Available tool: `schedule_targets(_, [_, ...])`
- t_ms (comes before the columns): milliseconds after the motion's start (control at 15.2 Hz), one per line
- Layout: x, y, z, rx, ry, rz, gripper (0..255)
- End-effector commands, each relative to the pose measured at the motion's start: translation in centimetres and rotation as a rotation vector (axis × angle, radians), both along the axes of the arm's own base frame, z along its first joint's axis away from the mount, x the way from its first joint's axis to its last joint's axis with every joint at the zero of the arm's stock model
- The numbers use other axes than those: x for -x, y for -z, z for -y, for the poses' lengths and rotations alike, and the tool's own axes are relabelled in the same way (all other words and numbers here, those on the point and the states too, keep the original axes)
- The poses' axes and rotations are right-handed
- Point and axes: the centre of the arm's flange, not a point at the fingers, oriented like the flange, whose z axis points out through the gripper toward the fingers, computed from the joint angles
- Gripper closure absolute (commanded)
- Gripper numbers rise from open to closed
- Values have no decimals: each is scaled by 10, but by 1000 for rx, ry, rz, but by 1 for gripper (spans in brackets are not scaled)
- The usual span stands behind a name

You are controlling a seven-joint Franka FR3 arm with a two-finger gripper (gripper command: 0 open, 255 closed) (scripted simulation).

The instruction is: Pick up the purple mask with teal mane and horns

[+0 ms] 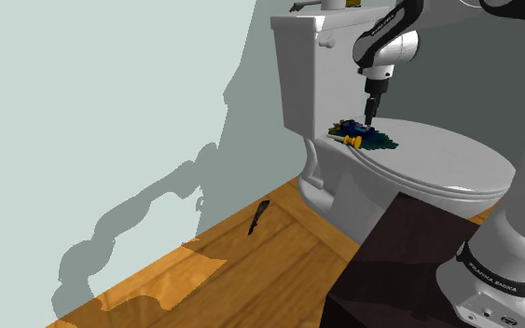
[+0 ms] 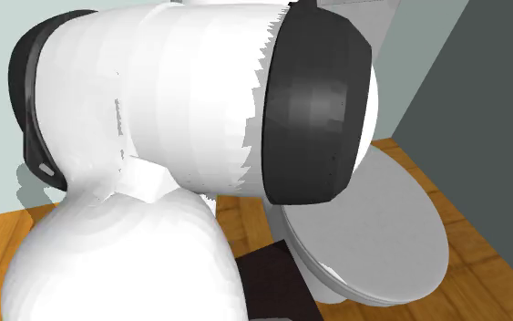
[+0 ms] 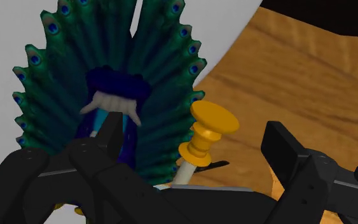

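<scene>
The mask (image 1: 363, 133), dark blue-purple with a teal feathered mane and gold horns, lies on the white toilet lid (image 1: 451, 160), near the tank (image 1: 305, 70). The gripper (image 1: 372, 112) is right over it, fingers spread wide and clasping nothing. Lettering rings the arm's base (image 1: 491, 272), reading "FRANKA EMIKA".

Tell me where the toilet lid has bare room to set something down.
The white toilet lid is bare across its front half, from the blue mask with green feathered mane and yellow horns to the rim. Crowded: the strip by the white tank, where the mask lies under the black hand.
</scene>
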Motion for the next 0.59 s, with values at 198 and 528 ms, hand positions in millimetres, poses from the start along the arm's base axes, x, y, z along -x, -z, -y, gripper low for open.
schedule_targets(198, [-26, 32, 54, -4, -21, 4, 0])
schedule_targets(528, [-26, 58, 54, -4, -21, 4, 0])
